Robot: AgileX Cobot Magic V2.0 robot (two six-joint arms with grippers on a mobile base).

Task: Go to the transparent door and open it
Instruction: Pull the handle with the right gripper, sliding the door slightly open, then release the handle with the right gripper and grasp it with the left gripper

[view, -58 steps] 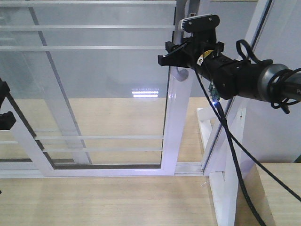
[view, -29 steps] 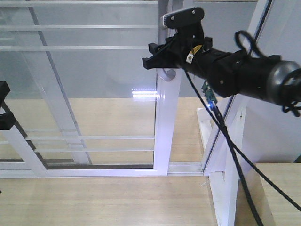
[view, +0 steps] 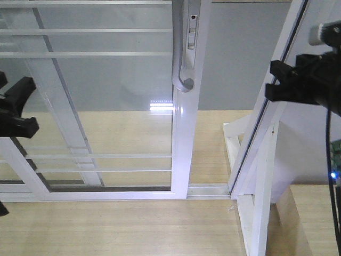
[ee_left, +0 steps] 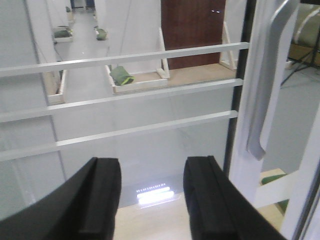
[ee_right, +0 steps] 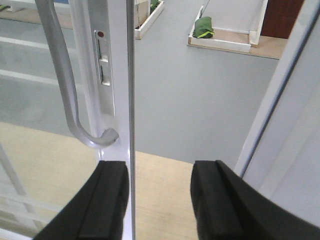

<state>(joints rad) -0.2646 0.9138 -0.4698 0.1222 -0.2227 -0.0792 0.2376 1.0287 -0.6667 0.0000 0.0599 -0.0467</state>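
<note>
1. The transparent door: fills the left and centre of the front view. Its handle stile stands just right of centre. A bare gap lies between that stile and the slanted jamb at the right, so the door reads as partly open.
2. Pull handle: upper centre of the front view, long axis vertical, with its hooked lower end curving back to the stile. A lock plate sits just beside it.
3. Right gripper: jaws spread wide and empty. In its wrist view the handle lies to the upper left of the jaws, and the stile edge lines up over the left finger. In the front view it sits at the right edge, apart from the handle across the gap.
4. Left gripper: jaws wide and empty, facing the glass. The handle lies to its upper right. In the front view it sits at the far left edge.
5. Judgement: the right arm is the nearer to the handle, and any further push on the door runs leftward along the floor track.
6. Not determinable: the top of the handle is cut off by the frame edge. Both grippers are clipped in the front view. How far either gripper stands from the door in depth cannot be told. A rear panel frame shows through the glass and confuses which bars belong to which panel.
</note>
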